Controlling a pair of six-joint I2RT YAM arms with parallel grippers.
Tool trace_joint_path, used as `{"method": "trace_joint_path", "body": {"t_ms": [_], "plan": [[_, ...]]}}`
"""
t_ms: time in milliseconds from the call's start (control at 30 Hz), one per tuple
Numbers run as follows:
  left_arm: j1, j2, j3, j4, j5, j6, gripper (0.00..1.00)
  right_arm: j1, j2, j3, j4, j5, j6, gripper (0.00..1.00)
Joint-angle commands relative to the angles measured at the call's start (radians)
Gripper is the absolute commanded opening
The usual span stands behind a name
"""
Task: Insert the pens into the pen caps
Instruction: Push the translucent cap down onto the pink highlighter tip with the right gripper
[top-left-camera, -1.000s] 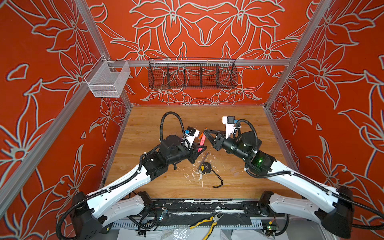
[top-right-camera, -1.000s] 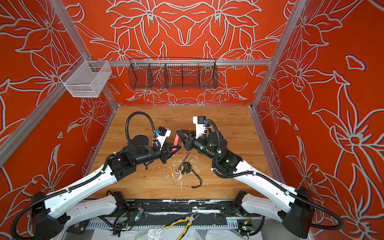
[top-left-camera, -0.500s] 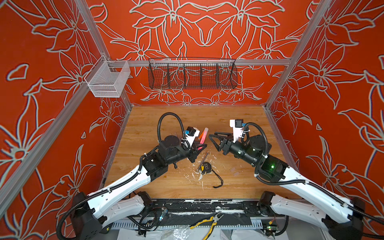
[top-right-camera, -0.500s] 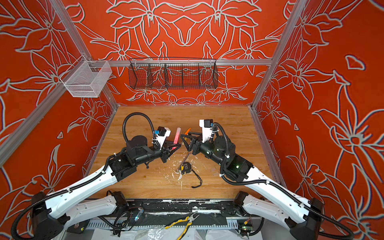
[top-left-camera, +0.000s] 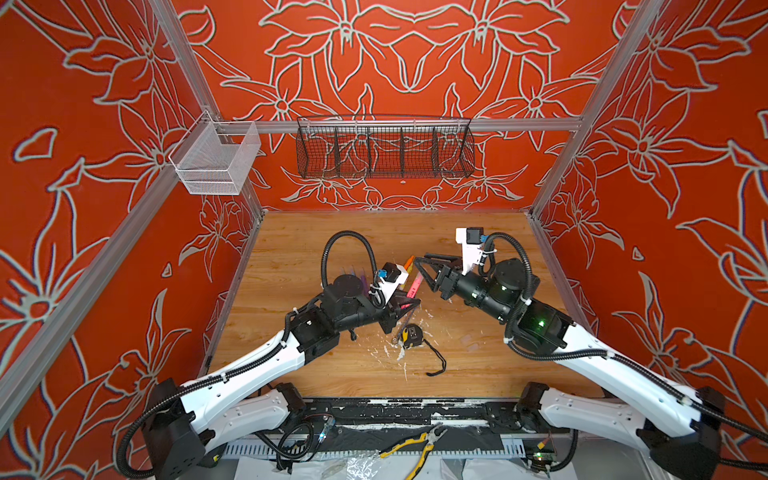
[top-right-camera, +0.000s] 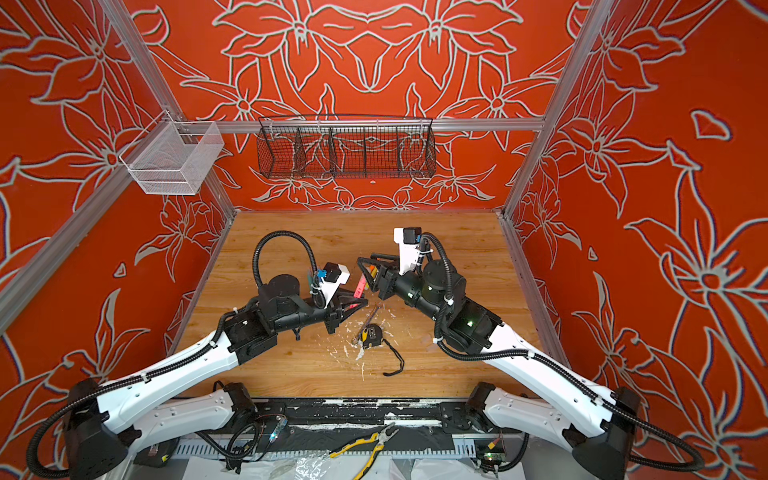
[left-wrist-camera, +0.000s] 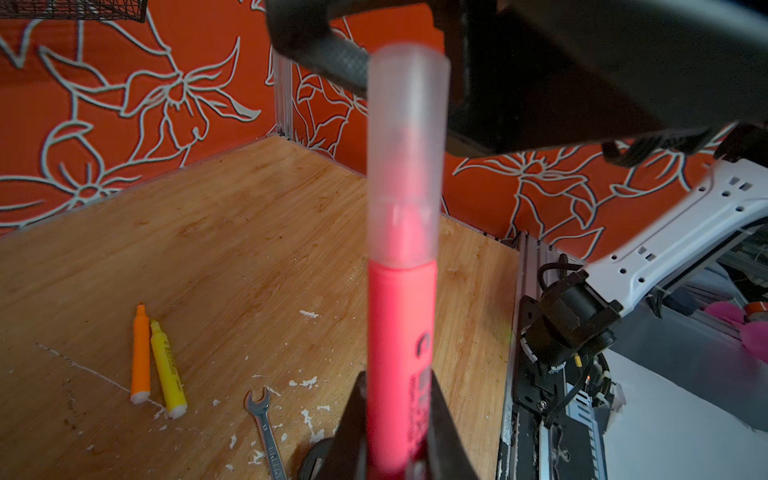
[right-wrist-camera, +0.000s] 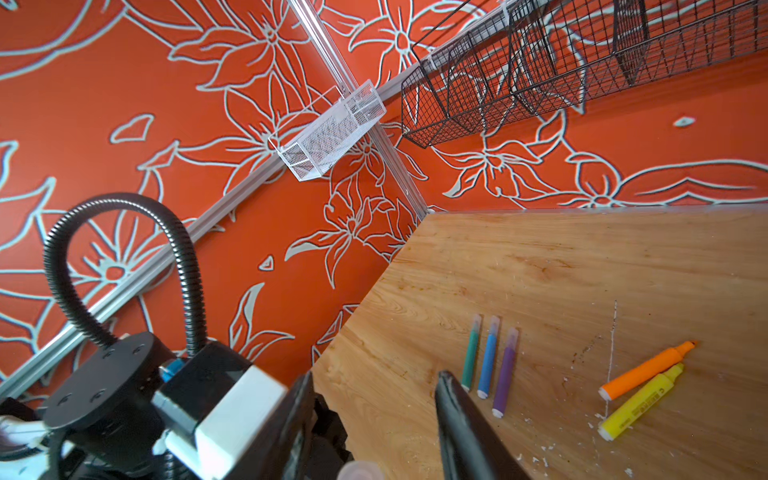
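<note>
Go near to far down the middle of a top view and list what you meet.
In order: yellow pliers → tape measure → pink pen → black wire basket on the back wall.

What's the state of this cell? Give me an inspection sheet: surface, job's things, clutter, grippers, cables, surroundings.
Surface: wooden table, white flecks near the middle.
Job's things: pink pen capped; green pen, blue pen, purple pen capped, side by side; orange pen, yellow pen uncapped, touching.
Clutter: wrench, tape measure on table; pliers off its front edge.
Grippers: left gripper shut on pink pen; right gripper open, close to its cap.
Cables: black conduit loops over each wrist; loose wires at front.
Surroundings: black basket, white basket on floral walls.
</note>
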Motion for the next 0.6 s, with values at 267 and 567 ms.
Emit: {"method": "trace_joint_path", "body": {"t_ms": [267,567], "plan": [[-0.01,0.002,0.017,0.036,-0.009,0.023,0.0,0.006,0.016,0.018,-0.012,-0.007,0.008,0.28],[-0.01,0.005,0.026,0.028,-0.027,0.011,0.0,0.007,0.016,-0.016,-0.005,-0.011,0.017,0.15]]}}
